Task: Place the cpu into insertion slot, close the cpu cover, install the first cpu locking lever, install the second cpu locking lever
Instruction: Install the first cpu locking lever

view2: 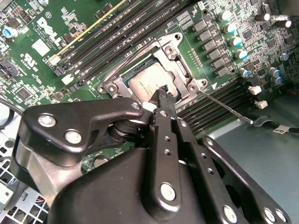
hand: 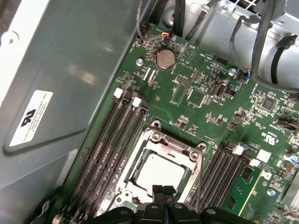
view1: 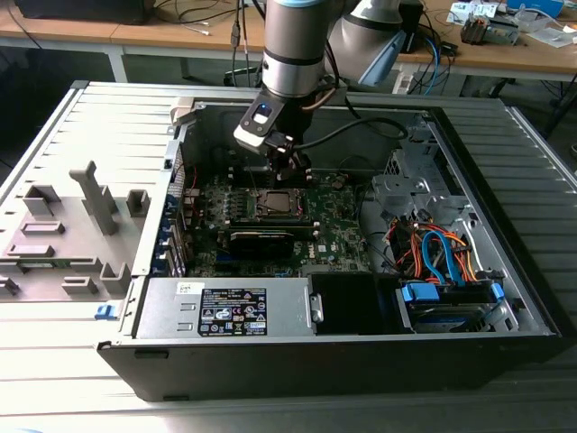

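The cpu (hand: 159, 173) (view2: 145, 85) lies flat in the insertion slot (view1: 275, 204), its silvery top showing. The cpu cover (hand: 174, 146) (view2: 180, 63) is down around it, framing the chip. A thin lever rod (view2: 226, 107) sticks out from one socket corner across the memory slots. My gripper (view2: 163, 94) (hand: 163, 189) (view1: 294, 168) hovers just above the chip's edge, black fingertips pressed together with nothing between them. Whether the tips touch the chip, I cannot tell.
The green board (view1: 338, 230) lies inside an open computer case (view1: 505, 135). Black memory slots (hand: 110, 140) flank the socket. A power supply (view1: 225, 307), a drive with blue and orange cables (view1: 442, 257) and a grey fixture tray (view1: 68, 234) surround it.
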You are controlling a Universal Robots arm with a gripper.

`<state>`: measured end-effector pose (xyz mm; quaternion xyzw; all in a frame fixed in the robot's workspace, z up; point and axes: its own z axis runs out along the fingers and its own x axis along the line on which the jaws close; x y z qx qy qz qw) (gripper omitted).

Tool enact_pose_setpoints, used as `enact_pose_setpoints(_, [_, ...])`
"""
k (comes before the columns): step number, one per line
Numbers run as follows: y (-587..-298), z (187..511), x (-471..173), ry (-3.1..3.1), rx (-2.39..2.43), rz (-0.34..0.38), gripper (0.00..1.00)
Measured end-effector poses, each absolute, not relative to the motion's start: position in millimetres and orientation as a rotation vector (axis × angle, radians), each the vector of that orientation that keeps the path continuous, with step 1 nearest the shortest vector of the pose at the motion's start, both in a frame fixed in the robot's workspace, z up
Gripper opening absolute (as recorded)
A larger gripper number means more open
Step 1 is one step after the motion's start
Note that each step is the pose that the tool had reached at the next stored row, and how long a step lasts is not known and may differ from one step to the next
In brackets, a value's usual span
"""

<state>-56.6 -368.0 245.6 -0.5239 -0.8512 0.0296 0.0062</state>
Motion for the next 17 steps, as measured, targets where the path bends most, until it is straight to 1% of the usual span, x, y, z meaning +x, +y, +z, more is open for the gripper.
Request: enact_pose_setpoints(17, [-368.1, 245.6, -56.6, -2.701, -1.58, 0.093, 0.11])
